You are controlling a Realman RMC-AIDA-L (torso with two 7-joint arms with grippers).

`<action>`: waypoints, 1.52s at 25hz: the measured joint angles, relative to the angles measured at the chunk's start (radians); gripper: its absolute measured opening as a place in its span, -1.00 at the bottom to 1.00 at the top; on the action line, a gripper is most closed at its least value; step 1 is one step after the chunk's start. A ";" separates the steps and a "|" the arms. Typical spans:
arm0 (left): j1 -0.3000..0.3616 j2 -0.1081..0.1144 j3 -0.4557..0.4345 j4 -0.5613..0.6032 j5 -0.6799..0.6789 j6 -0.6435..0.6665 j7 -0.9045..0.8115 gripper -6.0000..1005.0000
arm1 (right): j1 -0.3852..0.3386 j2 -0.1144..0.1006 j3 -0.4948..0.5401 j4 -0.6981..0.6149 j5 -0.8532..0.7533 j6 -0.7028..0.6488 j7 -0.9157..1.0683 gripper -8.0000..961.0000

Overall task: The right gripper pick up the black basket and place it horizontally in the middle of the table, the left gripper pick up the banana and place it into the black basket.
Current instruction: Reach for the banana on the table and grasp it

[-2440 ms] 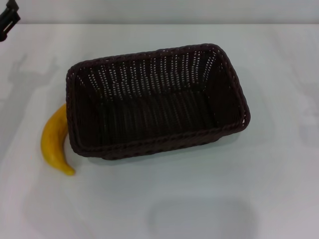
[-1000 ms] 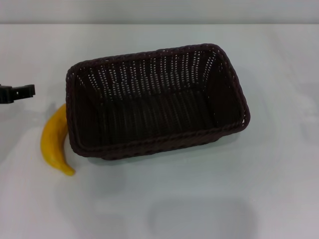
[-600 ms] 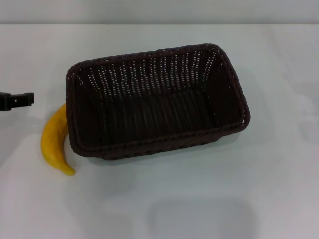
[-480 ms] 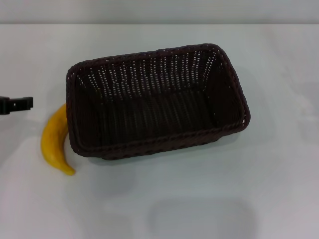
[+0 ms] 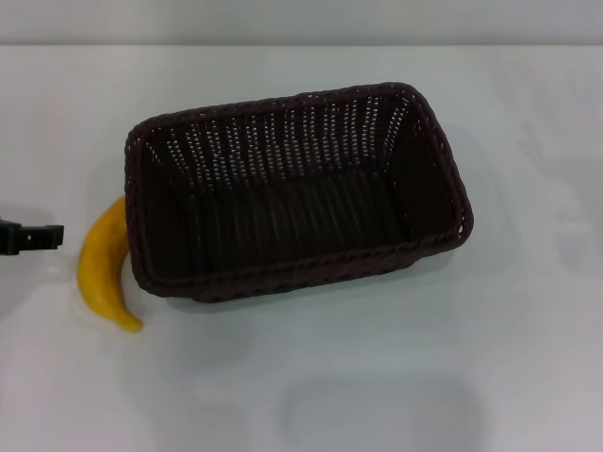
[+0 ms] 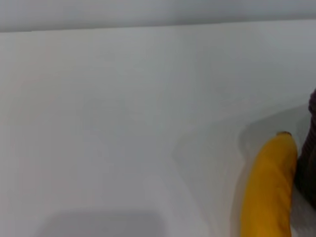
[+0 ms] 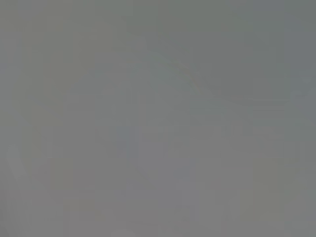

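My left gripper [image 5: 33, 236] hovers at the table's [image 5: 377, 377] left edge, near the banana [image 5: 102, 268], touching nothing; opening unclear. Banana lies against the empty black basket's [image 5: 438, 169] left end, mid-table. Right gripper unseen.

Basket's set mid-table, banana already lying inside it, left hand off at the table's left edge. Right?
Not quite. The banana is not inside the black basket: in the head view it lies on the table against the basket's left end, outside the rim. The rest holds: the basket sits mid-table, and the left hand is at the left edge, short of the banana.
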 joint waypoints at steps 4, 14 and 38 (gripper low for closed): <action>-0.011 -0.002 0.001 -0.022 -0.004 0.001 0.025 0.75 | -0.003 0.003 0.000 0.000 -0.011 0.007 0.004 0.81; -0.036 -0.004 0.003 -0.044 -0.012 0.011 0.068 0.75 | -0.005 0.003 -0.001 0.000 -0.025 0.012 0.011 0.81; -0.117 -0.004 0.005 -0.197 -0.061 0.073 0.128 0.73 | -0.002 0.004 -0.002 0.001 -0.028 0.020 0.012 0.81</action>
